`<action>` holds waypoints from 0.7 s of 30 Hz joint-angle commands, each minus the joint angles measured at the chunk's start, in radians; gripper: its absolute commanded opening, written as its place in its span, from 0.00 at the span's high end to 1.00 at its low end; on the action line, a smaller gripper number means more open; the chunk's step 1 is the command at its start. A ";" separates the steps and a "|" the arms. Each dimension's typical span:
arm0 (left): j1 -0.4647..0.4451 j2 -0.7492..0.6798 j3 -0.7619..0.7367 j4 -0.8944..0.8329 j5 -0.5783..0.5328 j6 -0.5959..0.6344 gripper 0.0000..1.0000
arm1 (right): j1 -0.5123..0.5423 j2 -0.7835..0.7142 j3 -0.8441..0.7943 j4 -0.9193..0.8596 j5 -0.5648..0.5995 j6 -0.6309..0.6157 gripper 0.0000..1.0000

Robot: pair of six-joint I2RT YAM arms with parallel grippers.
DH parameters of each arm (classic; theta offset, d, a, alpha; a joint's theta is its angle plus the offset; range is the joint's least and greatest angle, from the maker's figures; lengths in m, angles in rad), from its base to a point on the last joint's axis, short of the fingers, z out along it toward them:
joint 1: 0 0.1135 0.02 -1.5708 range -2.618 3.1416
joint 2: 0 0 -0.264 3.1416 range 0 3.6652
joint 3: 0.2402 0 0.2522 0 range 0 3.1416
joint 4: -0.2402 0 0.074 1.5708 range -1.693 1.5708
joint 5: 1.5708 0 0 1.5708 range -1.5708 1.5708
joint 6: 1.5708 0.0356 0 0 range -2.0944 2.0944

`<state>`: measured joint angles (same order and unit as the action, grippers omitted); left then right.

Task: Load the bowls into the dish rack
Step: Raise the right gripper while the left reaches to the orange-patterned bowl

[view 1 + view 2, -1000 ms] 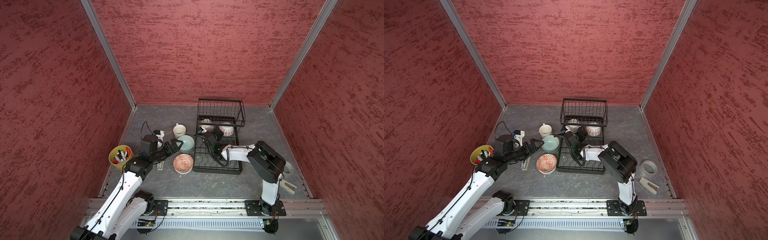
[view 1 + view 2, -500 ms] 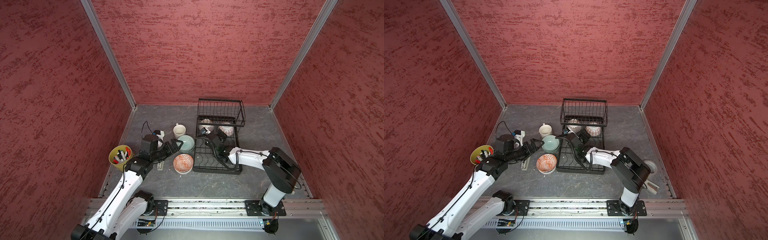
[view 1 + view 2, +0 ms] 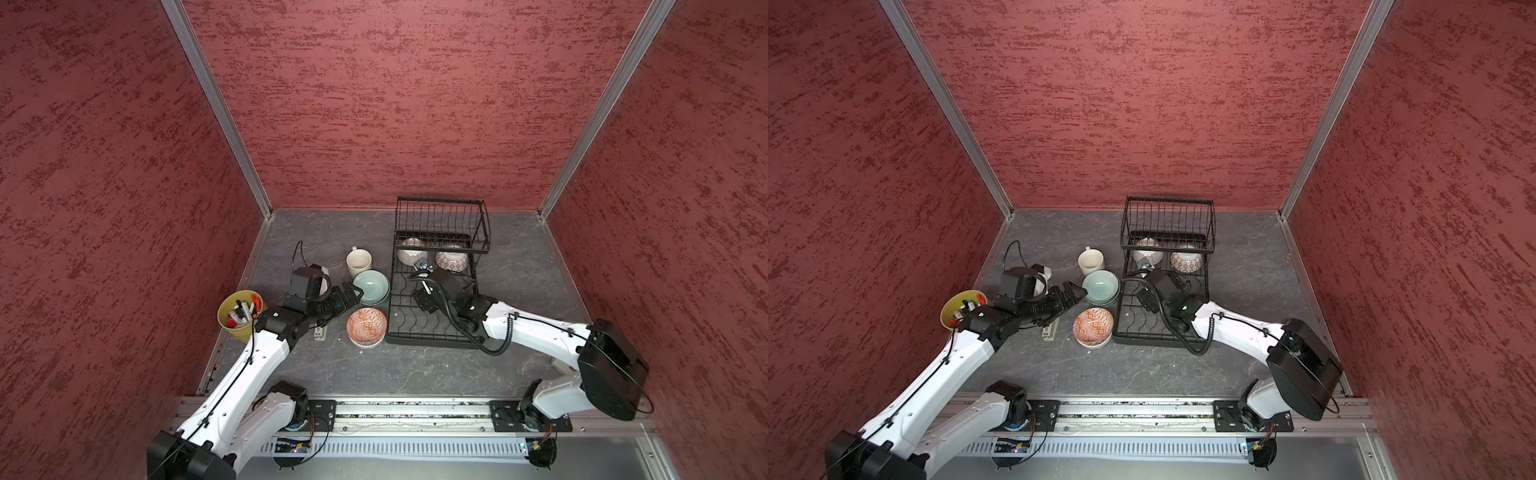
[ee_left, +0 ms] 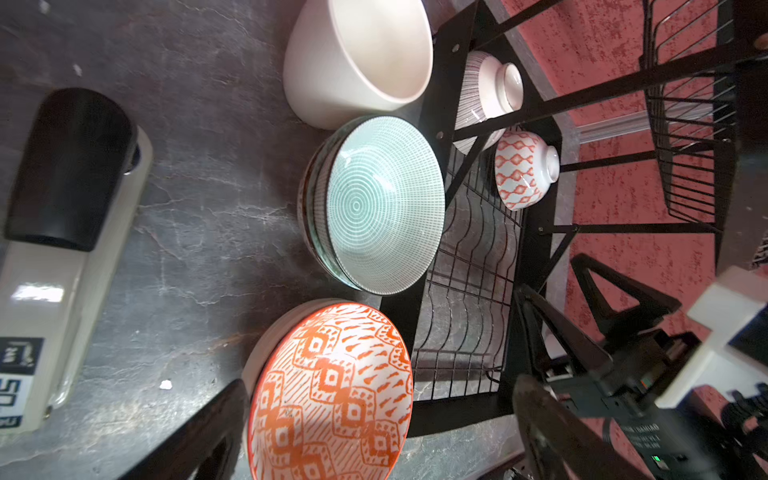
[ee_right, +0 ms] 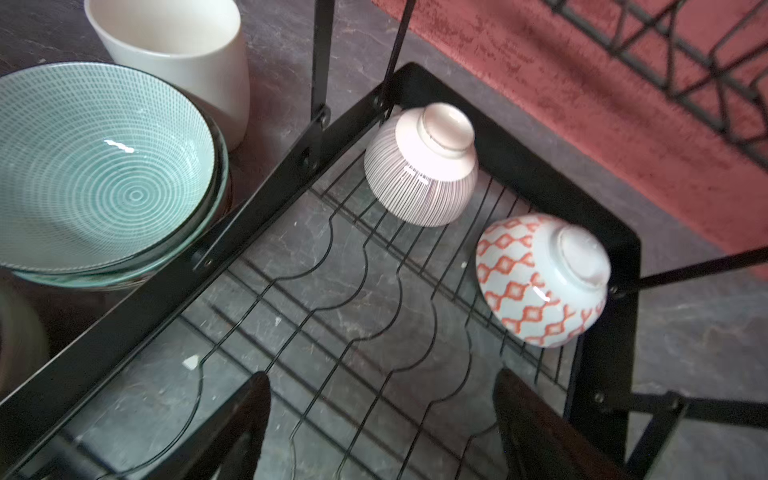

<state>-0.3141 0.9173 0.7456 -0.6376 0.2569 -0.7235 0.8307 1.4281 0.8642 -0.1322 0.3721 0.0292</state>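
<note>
Two pincers, both spread wide, both empty. The right pincer (image 5: 380,378) hangs low over the wavy wire floor of the dish rack (image 3: 432,337), at the near end of the lower tier, touching nothing. The left pincer (image 3: 354,292) sits just beside the rim of the pale green bowl (image 4: 382,203), not around it.

Change over the last second: the right arm's elbow is now out and down toward the right wall, with the forearm stretched low. Its pincer has drawn back from the loaded bowls and the jaw gap is the same. The left arm is where it was, and the bowl count in the rack is unchanged. Reading: no bowl goes in during this second. The right arm looks to be resettling, and the next load likely falls to the left side.

Loaded: striped bowl (image 5: 419,174) and orange-lattice bowl (image 5: 536,286), both upside down with foot rings up. They sit apart at the far end of the lower tier, under the upper basket (image 3: 440,220).

Unloaded, on the counter (image 3: 415,374): the green bowl tops a nested stack hard against the rack's side. The orange-patterned bowl (image 4: 332,399) seemingly sits in a cream one.

Materials: glazed ceramic, glossy, hard and round, so probably slippery at the rim. The rack is thin black wire on a flat metal frame. The counter is dull grey, veined like slate. A cream mug (image 3: 359,261) stands behind the stack.
</note>
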 commanded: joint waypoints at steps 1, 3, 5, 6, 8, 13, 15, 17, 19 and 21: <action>-0.041 0.006 0.047 -0.112 -0.109 0.024 0.02 | 0.007 -0.077 -0.010 -0.075 -0.091 0.220 0.15; -0.069 0.020 0.061 -0.154 -0.143 0.013 0.04 | 0.007 -0.108 -0.004 -0.113 -0.131 0.288 0.15; -0.091 0.042 0.078 -0.204 -0.149 0.010 0.05 | 0.006 -0.139 0.005 -0.148 -0.154 0.351 0.15; -0.105 0.054 0.089 -0.236 -0.154 0.006 0.06 | 0.006 -0.155 0.009 -0.165 -0.165 0.377 0.15; -0.135 0.075 0.112 -0.299 -0.177 0.000 0.07 | 0.007 -0.187 0.013 -0.187 -0.174 0.416 0.15; -0.224 0.125 0.140 -0.428 -0.244 -0.045 0.10 | 0.007 -0.237 0.019 -0.201 -0.182 0.453 0.16; -0.263 0.158 0.148 -0.472 -0.286 -0.059 0.13 | 0.007 -0.236 0.021 -0.199 -0.178 0.456 0.16; -0.292 0.195 0.148 -0.489 -0.311 -0.065 0.16 | 0.005 -0.226 0.025 -0.195 -0.179 0.457 0.16; -0.313 0.233 0.152 -0.491 -0.329 -0.068 0.21 | 0.006 -0.214 0.028 -0.189 -0.185 0.459 0.16; -0.324 0.267 0.155 -0.483 -0.341 -0.074 0.26 | 0.006 -0.205 0.025 -0.176 -0.193 0.462 0.17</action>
<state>-0.6243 1.1542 0.8822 -1.0813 -0.0265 -0.7815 0.8307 1.2110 0.8574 -0.3038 0.2024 0.4587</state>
